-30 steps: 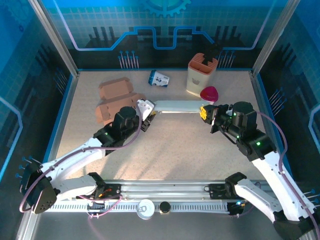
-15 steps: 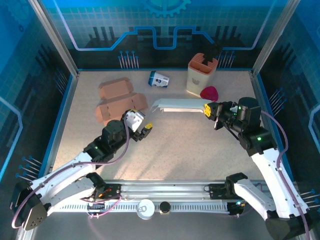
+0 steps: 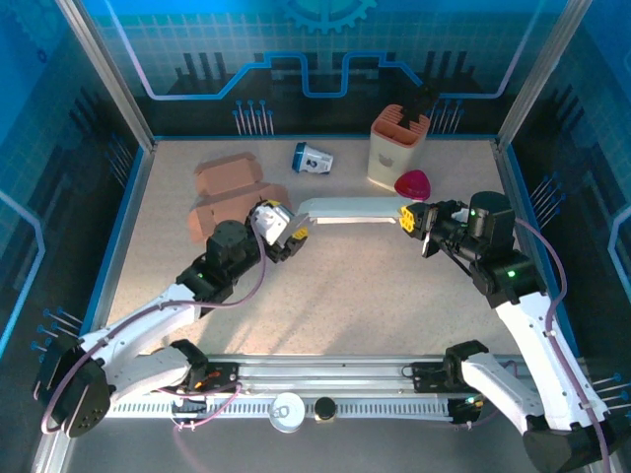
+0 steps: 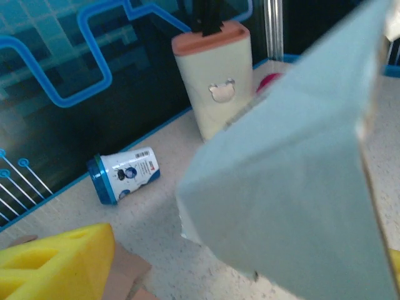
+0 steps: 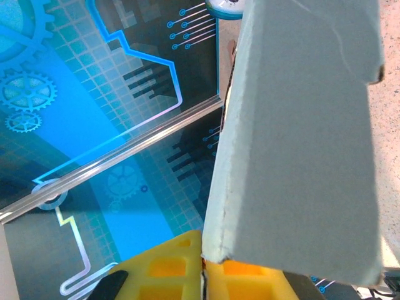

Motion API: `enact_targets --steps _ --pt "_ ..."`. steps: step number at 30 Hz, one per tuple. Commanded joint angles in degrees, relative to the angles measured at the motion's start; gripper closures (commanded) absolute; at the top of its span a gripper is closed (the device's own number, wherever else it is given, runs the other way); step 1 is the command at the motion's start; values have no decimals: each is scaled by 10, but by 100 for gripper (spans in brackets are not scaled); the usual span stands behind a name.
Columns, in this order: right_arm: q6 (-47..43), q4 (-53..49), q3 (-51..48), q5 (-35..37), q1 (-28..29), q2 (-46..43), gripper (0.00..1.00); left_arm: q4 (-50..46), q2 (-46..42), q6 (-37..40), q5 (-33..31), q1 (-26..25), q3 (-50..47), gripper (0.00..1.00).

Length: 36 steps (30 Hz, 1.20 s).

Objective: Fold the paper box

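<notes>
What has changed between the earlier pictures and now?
The left gripper drew back toward the near edge from the paper box, then came forward again to its left end; whether it grips now I cannot tell. The right gripper shifted slightly right and stays shut on the box's right end. The brown cartons, the blue cup and the beige holder did not move.

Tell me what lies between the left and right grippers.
The pale paper box bridges the stretch from the left gripper to the right gripper, seen in the top view.
</notes>
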Motion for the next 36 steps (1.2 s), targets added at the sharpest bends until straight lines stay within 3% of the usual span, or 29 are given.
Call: enact_targets --steps 1,4,7,18,24,29,32,36 --pt "-4 17 8 -14 -10 -7 100 37 13 1 30 9 29 24" --pt "1 24 2 -14 -11 -6 100 25 28 5 48 9 42 29" --pt "5 31 -2 -16 -13 -4 100 9 39 6 66 9 51 42" --pt "4 34 -7 -10 -16 0 100 -43 18 -2 85 8 61 97" --pt "-87 5 33 23 -19 -1 38 -181 0 -140 20 8 111 100" --pt "-187 -88 120 104 -17 -27 20 -322 -14 -296 -11 8 150 100" --pt "-220 -136 163 120 -16 -28 18 -412 -4 -384 -24 8 186 100" --pt "-228 -156 157 131 5 -27 19 -481 9 -433 -33 8 213 100"
